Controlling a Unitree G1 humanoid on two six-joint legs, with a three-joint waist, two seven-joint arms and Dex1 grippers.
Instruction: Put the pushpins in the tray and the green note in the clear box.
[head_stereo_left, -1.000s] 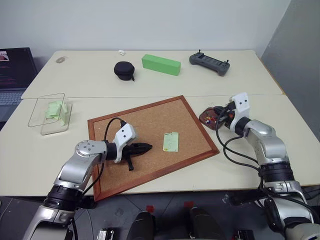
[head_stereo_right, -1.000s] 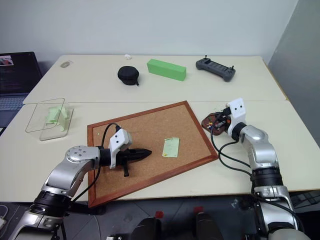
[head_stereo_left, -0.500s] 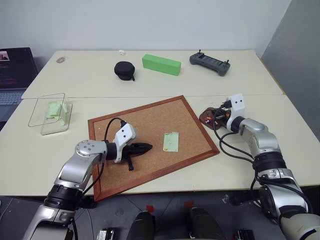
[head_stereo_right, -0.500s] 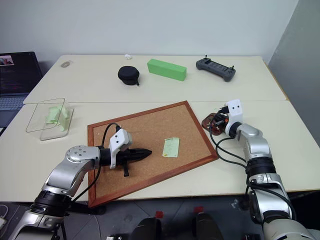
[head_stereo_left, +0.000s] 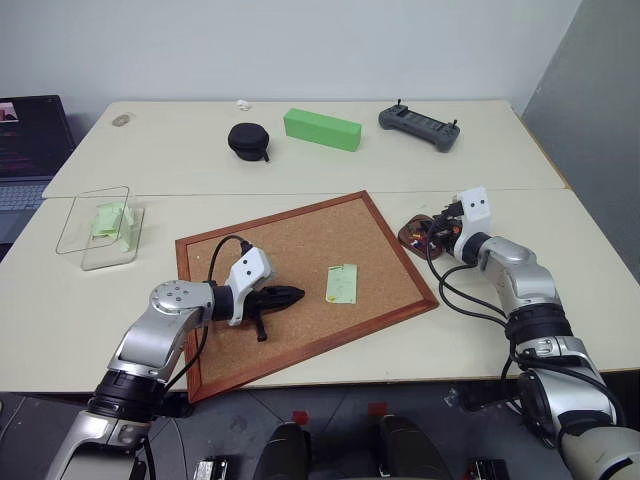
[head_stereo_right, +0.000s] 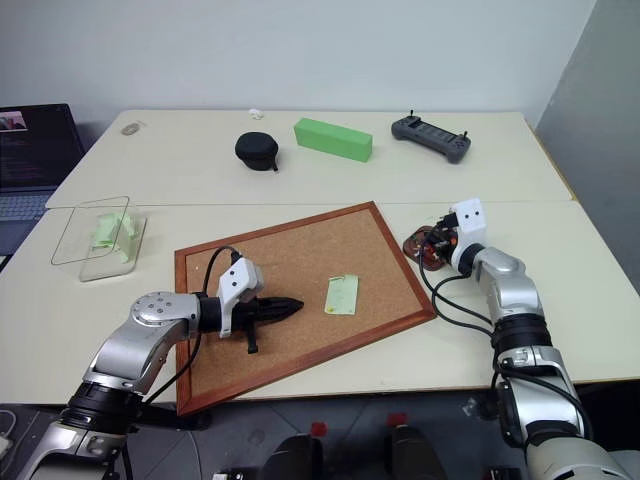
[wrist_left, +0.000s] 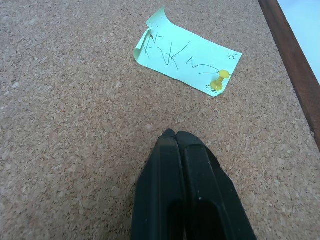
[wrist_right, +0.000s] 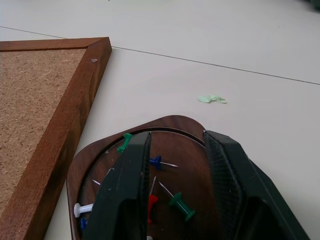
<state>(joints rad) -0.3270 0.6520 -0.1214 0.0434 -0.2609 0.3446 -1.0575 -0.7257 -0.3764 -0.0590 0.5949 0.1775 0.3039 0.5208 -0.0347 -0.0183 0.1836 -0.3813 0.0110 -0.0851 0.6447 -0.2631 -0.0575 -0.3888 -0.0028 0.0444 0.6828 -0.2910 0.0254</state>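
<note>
Left wrist view: the left claw (wrist_left: 176, 136) has its two black fingers pressed together with nothing between them, just above the cork board (wrist_left: 75, 125). Ahead of the tips lies the green note (wrist_left: 185, 59), a pale slip with scrawled writing and one curled corner, held to the cork at one corner by a yellow pushpin (wrist_left: 218, 81).

In the left eye view the left claw hangs over the near left part of the board, and the note lies near it, toward the board's right half.

Off the board's right corner, on the pale worktop (head_stereo_left: 330, 160), sits the tray (wrist_right: 170, 130), a dark reddish-brown dish. The right wrist view shows the right claw (wrist_right: 175, 145) with its fingers spread apart, holding nothing, low over the tray; between and beside them lie the pushpins (wrist_right: 179, 204), green, blue, red and white ones loose on the tray's floor. A small scrap of green paper (wrist_right: 212, 99) lies on the worktop beyond the tray.

At the worktop's left side stands the clear box (head_stereo_left: 100, 226), well apart from the board, with something pale green already inside.

Farther back are a black round case (head_stereo_left: 247, 140), a bright green block (head_stereo_left: 321, 128) and a grey handheld controller (head_stereo_left: 419, 125). A laptop (head_stereo_left: 30, 145) sits at the far left edge.
</note>
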